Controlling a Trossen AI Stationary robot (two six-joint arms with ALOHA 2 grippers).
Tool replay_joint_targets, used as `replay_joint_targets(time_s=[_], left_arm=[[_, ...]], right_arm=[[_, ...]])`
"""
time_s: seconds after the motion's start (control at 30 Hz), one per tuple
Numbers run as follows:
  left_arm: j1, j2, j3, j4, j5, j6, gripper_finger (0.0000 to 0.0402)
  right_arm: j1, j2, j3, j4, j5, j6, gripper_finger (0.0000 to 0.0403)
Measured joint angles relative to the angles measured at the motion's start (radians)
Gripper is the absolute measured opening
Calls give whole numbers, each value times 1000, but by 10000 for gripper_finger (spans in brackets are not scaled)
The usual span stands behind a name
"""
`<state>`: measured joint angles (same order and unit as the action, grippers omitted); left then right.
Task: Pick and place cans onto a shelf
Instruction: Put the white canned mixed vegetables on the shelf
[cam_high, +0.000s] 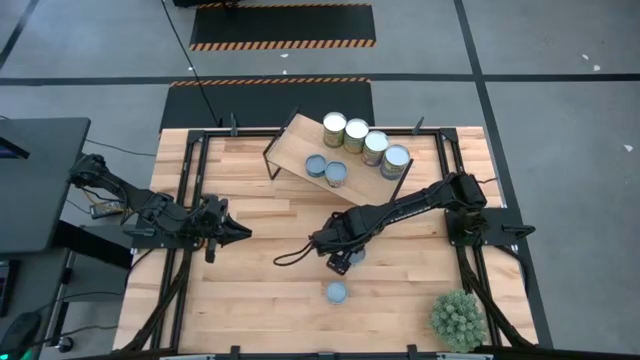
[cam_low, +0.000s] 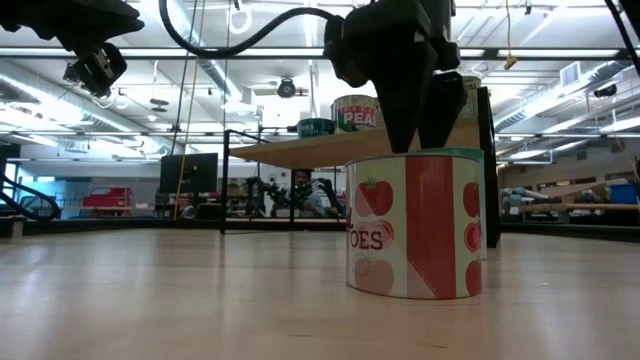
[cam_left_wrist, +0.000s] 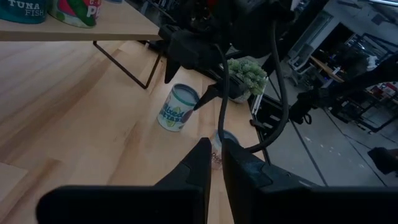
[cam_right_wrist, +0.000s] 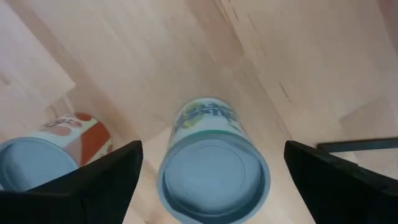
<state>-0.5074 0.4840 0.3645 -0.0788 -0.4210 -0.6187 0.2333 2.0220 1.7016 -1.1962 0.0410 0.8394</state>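
Two cans stand upright on the table. A small blue-green can (cam_right_wrist: 211, 171) (cam_left_wrist: 178, 107) is right under my right gripper (cam_right_wrist: 212, 149) (cam_high: 345, 260), which points down, wide open, one finger to each side of the can's top without touching. The tomato can (cam_low: 415, 225) (cam_high: 336, 292) stands nearer the table's front edge. The shelf (cam_high: 300, 150) at the far middle stands on dark legs and carries several cans (cam_high: 365, 140). My left gripper (cam_high: 240, 232) (cam_left_wrist: 214, 168) hovers shut over the table's left part.
A spiky green potted plant (cam_high: 458, 318) stands at the table's near right corner. A dark cable (cam_high: 295, 252) loops from my right arm over the table's middle. Dark frame rails (cam_high: 190, 170) run along the table's left and right sides.
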Motion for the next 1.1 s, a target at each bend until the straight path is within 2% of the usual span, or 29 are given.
replay_joint_targets(time_s=[0.53,0.8,1.1], left_arm=[[0,0,0,0,0,1,43],[0,0,0,0,0,0,43],[0,0,0,0,0,-6,43]], right_arm=[[20,0,-1,-39,-61,18,400],[30,1,-68,26,-80,16,400],[29,1,-71,76,-63,-31,391]])
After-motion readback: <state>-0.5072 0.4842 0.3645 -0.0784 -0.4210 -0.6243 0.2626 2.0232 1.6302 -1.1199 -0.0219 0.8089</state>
